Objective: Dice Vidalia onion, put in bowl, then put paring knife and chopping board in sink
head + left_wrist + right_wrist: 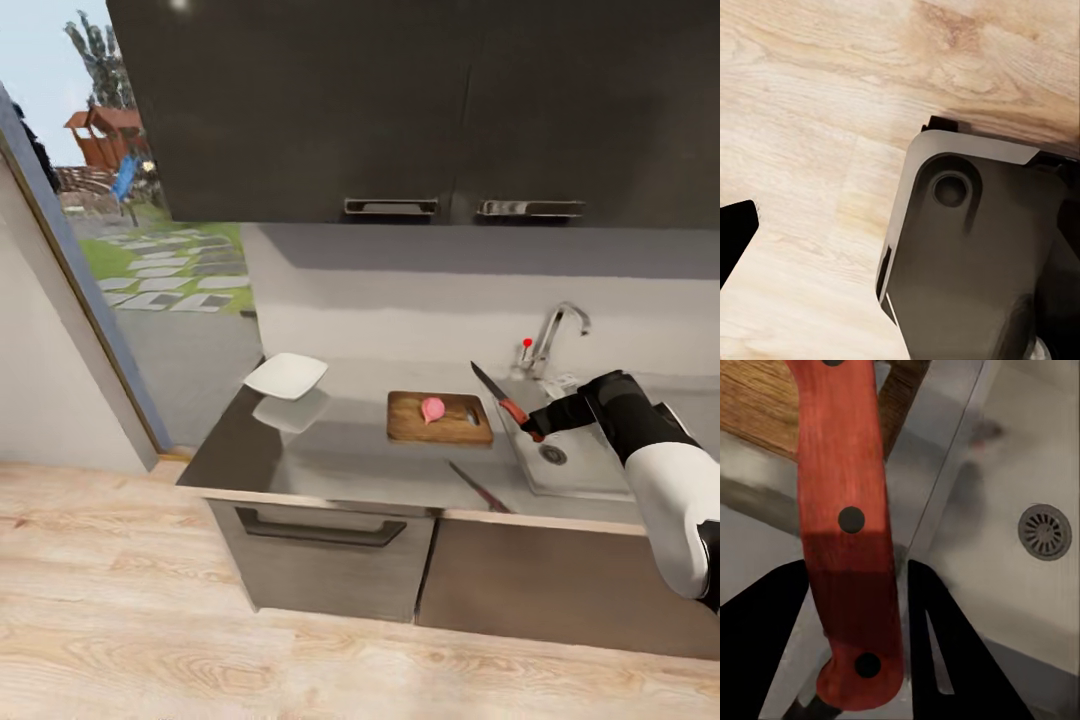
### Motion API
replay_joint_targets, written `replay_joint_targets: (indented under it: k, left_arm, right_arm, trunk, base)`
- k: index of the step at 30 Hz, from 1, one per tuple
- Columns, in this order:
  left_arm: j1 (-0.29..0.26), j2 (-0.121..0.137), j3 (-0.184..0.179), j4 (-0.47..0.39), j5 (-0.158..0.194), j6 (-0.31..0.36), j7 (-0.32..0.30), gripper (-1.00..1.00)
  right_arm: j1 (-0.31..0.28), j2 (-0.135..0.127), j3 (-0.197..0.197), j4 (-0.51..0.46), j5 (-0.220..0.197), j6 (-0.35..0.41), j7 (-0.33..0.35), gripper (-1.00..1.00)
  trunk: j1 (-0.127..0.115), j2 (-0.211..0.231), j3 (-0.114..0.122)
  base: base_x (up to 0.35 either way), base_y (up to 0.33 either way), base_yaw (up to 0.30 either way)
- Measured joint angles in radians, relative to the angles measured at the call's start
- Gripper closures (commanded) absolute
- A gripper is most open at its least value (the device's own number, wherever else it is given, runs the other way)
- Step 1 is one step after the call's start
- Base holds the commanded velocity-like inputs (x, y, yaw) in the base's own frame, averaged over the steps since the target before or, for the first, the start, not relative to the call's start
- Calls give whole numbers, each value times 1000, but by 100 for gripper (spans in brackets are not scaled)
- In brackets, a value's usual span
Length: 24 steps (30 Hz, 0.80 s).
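The pinkish Vidalia onion (433, 409) lies on the brown chopping board (455, 427), in the middle of the dark countertop (330, 455). My right gripper (531, 430) is shut on the paring knife (499, 394) and holds it over the sink's left edge, just right of the board, with the dark blade pointing up and away. In the right wrist view the reddish knife handle (844, 525) sits between my two black fingers (934, 637), with the board's corner (757, 397) and the sink drain (1045, 531) beyond. The white bowl (287, 375) stands at the counter's left end. The grey sink (580, 475) lies under my right arm.
The chrome tap (556, 335) with a red knob rises behind the sink. Black wall cabinets (400, 100) hang overhead. A glass door on the left looks onto a garden. The left wrist view looks down on wooden floor (810, 112) and the robot's dark base (975, 255), with one black fingertip (735, 240) at the edge.
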<state>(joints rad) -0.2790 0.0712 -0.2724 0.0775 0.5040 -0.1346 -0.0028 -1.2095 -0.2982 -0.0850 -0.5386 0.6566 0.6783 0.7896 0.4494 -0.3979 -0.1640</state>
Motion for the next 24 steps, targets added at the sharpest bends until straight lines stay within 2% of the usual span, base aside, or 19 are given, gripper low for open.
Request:
replay_joint_targets:
  k: [3,5,9,10,14,16,19,23,24]
  left_arm:
    - [0,-1,0,0,0,0,0,-100]
    - [0,-1,0,0,0,1,0,-100]
    - [0,-1,0,0,0,1,0,-100]
    - [0,-2,0,0,0,1,0,-100]
    - [0,-3,-1,-2,-1,1,0,-100]
    - [0,-3,-1,-2,-2,3,0,-100]
    - [0,-4,-3,-3,-3,3,3,-100]
    - [0,-7,-3,-3,-3,3,29,-100]
    - [0,-7,-3,-3,-3,3,44,-100]
  right_arm:
    - [0,0,3,-6,3,-1,-13,100]
    - [0,0,15,-14,12,-1,-84,100]
    - [0,13,66,-25,38,-1,-312,100]
    - [0,17,74,-27,39,-1,-347,100]
    - [0,74,148,-34,41,-5,-624,100]
    - [0,108,187,-36,43,-10,-727,100]
    - [0,157,228,-38,51,-55,-803,100]
    - [0,176,248,-38,55,-108,-820,100]
    - [0,179,268,-39,56,-130,-823,100]
  trunk:
    - [0,0,-2]
    - [0,0,-2]
    - [0,0,-2]
    - [0,0,-2]
    - [0,0,-2]
    - [0,0,-2]
    - [0,0,-2]
    - [0,0,-2]
    - [0,0,-2]
  base:
    - [226,-22,61]
    - [255,-71,16]
    - [86,-26,5]
    - [30,-9,2]
    - [10,-3,1]
    - [3,-1,0]
    - [0,0,0]
    - [0,0,0]
    - [0,0,0]
